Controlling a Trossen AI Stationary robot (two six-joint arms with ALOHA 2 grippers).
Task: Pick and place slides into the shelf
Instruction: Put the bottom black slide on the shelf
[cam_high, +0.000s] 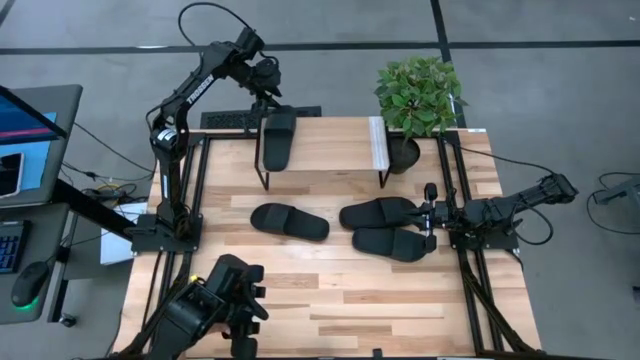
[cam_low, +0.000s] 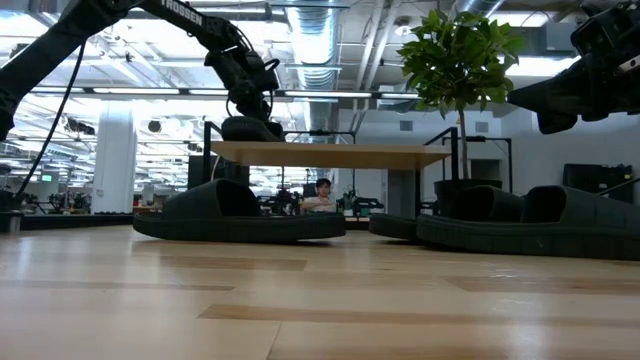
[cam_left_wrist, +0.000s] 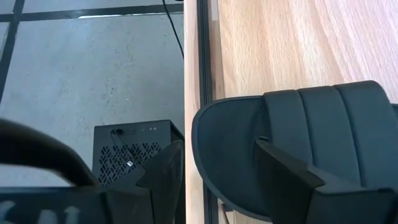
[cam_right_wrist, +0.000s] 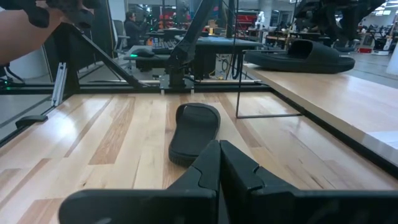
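One black slide (cam_high: 278, 138) lies on the light-wood shelf (cam_high: 330, 145), its far end (cam_left_wrist: 230, 137) sticking out over the shelf's far edge. My left gripper (cam_left_wrist: 217, 155) is open at that end, one finger over the footbed and one outside the rim. Three more slides lie on the table in front of the shelf: one at the left (cam_high: 289, 221) and two side by side at the right (cam_high: 385, 212) (cam_high: 395, 243). My right gripper (cam_high: 430, 215) is shut and empty, raised above the right pair's right ends. My left gripper straddles the far end rim of the slide on the shelf, coming from the table's far side. One finger (cam_left_wrist: 283, 168) stands over the footbed and the other finger (cam_left_wrist: 168, 171) outside the rim. I cannot tell whether either touches it.
A potted plant (cam_high: 420, 95) stands at the shelf's right end. A black box (cam_left_wrist: 134, 149) sits on the floor beyond the table's far edge. A person's arm (cam_right_wrist: 25, 31) shows at the table's left side. Bare tabletop lies toward the near edge.
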